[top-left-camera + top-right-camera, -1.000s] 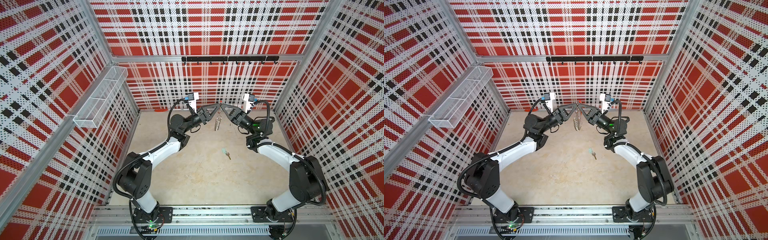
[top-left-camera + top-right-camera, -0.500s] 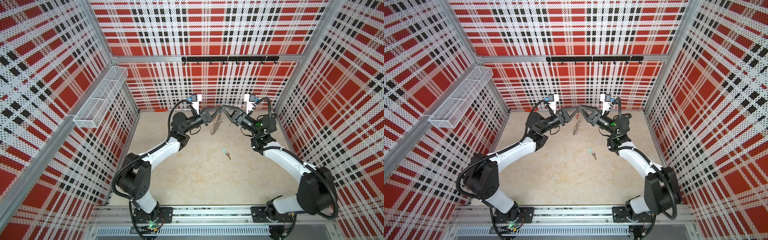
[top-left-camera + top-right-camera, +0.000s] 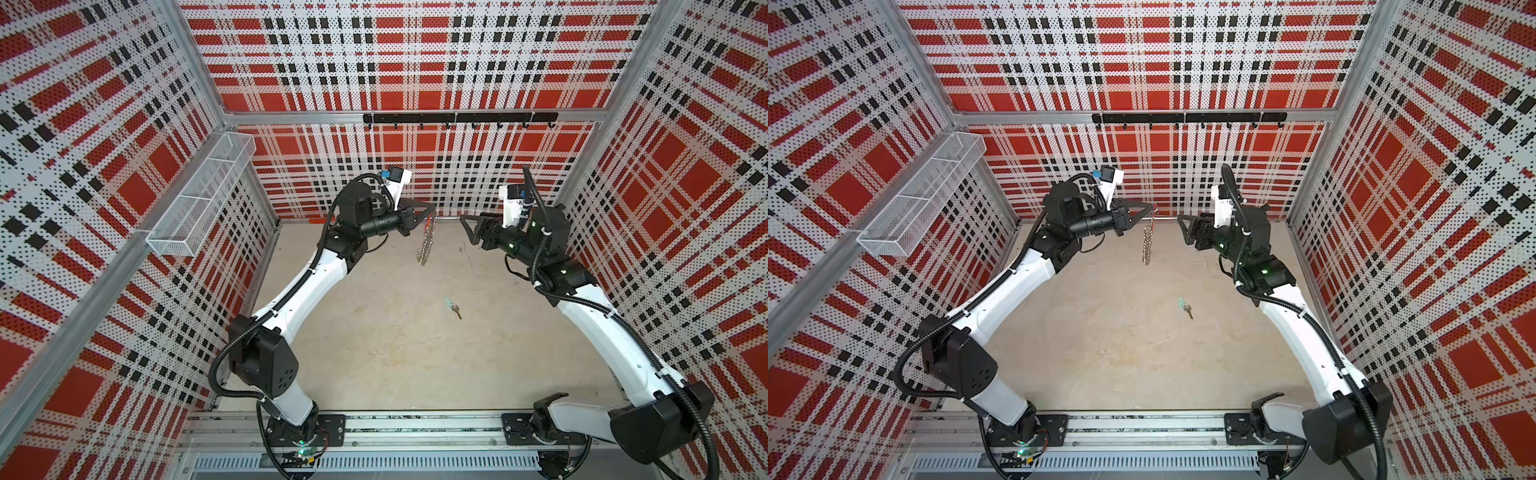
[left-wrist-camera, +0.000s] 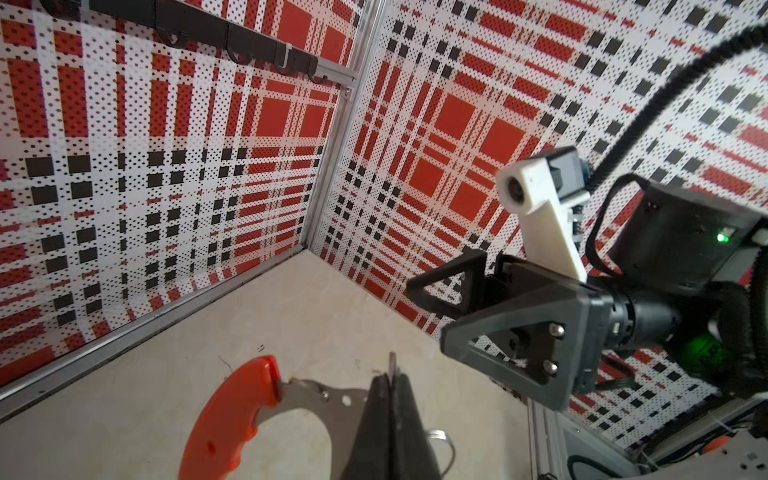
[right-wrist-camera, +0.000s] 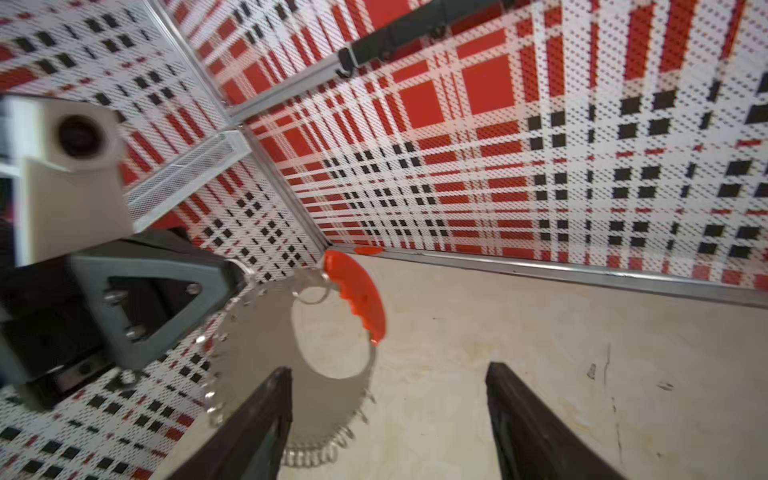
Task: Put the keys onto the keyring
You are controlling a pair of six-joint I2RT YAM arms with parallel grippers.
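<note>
Hanging from the left gripper (image 3: 431, 208), whose jaws are pinched fully together on the metal rim beside the red plastic segment (image 4: 232, 415), the keyring (image 3: 425, 245) dangles edge-on above the tabletop (image 3: 374, 340) near the back wall, its wire loops (image 5: 307, 455) trailing down. Right of it and nearer the front, the keys (image 3: 452, 306) lie flat on the tabletop, teal tag and brass key well apart from both arms. Further right, the right gripper (image 3: 467, 230) has just let go. A second ago it pinched the ring together with the left; now its jaws stand wide and empty, drawn clear of the hoop. That leaves the ring to one arm and, I judge, frees the right to fetch the keys.
</note>
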